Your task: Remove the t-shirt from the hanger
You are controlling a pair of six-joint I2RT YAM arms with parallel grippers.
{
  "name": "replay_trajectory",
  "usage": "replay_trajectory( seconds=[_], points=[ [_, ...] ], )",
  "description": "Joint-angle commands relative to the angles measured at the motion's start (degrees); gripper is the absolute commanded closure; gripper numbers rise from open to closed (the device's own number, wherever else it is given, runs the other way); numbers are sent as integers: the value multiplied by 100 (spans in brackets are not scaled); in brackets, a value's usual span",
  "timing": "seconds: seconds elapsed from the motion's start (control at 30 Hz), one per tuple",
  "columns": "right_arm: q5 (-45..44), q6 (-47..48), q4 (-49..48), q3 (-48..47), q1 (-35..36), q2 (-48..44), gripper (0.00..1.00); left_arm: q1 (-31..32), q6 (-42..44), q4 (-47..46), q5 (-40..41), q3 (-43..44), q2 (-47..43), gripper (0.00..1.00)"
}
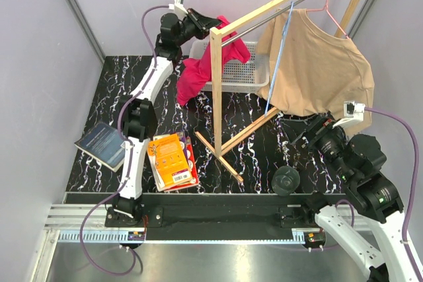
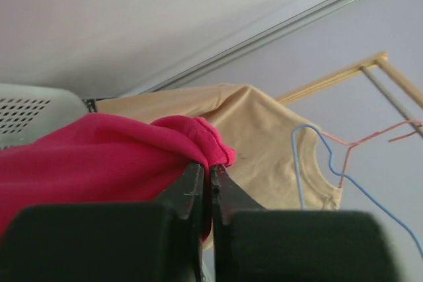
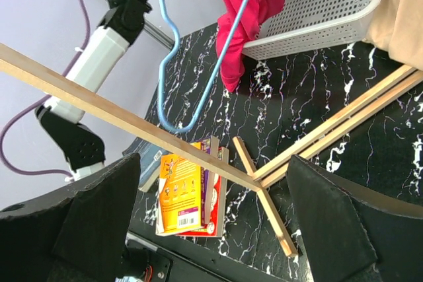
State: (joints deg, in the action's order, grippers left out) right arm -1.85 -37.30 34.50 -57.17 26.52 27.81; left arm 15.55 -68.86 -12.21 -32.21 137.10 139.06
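T-shirt: soft magenta knit, bunched.
Left gripper: its wrist view and the top external view show it pinching the T-shirt.
Right gripper: fingers wide apart.
Hanger: thin blue wire.

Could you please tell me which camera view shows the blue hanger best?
The right wrist view: the blue hanger appears large, its loop clearly outlined. The top external view shows only a thin edge-on line; the left wrist view shows part of it.
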Motion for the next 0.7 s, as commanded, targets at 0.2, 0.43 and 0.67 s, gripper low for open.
replay_trajectory(
  seconds=[0.2,0.43,0.67],
  points=[
    [167,-76,-172,-58,-7,31,0,-491,786,667,-435,-814,-729,12],
    [343,-155,-145,21,-7,57,0,-948,1262,98,-330,-3792,-2523,18],
    [484,-269,-154,136,-7,84,0,-1555,663,-1699,-901,-6203,-2956,22]
  ],
)
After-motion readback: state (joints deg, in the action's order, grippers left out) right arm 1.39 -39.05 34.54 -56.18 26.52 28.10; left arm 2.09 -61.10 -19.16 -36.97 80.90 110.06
